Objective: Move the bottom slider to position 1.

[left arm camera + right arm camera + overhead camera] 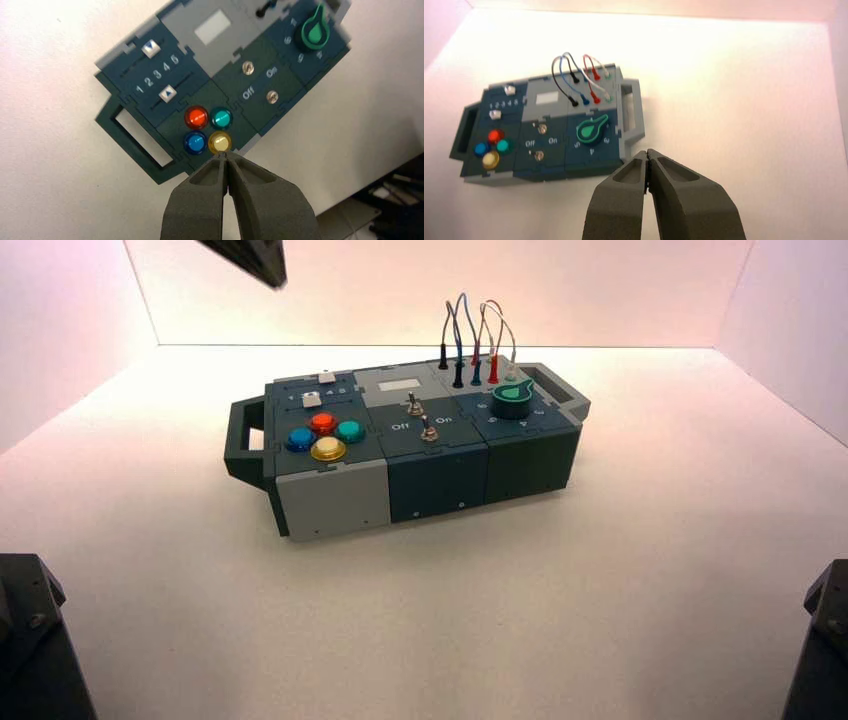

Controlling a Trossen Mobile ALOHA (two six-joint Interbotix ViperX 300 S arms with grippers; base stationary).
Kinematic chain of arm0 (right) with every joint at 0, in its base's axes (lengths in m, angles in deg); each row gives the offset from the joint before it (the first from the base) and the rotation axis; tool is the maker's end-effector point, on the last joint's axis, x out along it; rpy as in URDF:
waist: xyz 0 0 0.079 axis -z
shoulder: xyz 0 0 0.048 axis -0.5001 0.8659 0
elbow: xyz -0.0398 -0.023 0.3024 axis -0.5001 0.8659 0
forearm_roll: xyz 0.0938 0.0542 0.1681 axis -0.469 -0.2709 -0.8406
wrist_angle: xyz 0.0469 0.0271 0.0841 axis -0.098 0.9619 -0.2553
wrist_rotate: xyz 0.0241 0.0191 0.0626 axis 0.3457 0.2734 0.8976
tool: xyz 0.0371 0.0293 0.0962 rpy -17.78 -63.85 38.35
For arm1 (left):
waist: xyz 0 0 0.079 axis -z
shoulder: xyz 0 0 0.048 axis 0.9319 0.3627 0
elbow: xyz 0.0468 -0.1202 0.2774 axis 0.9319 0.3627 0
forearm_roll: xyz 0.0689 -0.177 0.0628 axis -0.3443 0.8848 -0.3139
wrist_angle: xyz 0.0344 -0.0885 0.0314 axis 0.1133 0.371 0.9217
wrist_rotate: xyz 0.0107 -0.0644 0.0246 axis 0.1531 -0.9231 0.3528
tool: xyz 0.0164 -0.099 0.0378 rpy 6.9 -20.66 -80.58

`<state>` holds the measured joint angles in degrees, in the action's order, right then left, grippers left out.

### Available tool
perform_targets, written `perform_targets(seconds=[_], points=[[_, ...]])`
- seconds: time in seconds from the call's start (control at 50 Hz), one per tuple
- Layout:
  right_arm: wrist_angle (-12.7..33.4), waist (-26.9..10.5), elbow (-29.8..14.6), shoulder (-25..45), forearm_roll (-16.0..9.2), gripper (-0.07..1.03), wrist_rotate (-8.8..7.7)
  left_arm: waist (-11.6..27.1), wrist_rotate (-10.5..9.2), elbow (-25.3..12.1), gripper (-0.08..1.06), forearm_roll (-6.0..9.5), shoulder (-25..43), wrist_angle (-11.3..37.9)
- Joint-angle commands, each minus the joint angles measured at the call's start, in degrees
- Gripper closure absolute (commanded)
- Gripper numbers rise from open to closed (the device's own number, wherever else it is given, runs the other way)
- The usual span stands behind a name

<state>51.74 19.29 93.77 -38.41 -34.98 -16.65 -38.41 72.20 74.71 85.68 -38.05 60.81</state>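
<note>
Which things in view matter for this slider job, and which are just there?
For the job:
- bottom slider, not yet at 1
- printed digit 1
- left gripper, over the box's near left part

Just there:
- top slider
- four round buttons
- green knob
- wires
- right gripper, right of the box
</note>
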Motion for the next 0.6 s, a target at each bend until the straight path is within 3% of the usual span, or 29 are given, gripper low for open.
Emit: perform_targets(seconds=[0.02,0.06,0.24,0.6], points=[[0.35,-0.09,-2.55,2.64,-0.09,0.98,-0.44,1.14,0.88,-2.64,1.01,-0.7,3.43,-0.35],[-0.26,-0.09,-2.46,3.87,0.0,0.99,-0.79,1.93,2.11,-4.22,1.01,-1.23,7.21,-1.58],[-1.93,-0.09,-2.11,4.31,0.0,0.99,-0.88,2.11,4.22,-7.21,1.01,-1.23,12.13,-3.96],[-3.08,-0.09,-1.05,4.66,0.18,0.99,-1.67,1.93,4.75,-11.69,1.01,-1.49,21.53,-4.39]])
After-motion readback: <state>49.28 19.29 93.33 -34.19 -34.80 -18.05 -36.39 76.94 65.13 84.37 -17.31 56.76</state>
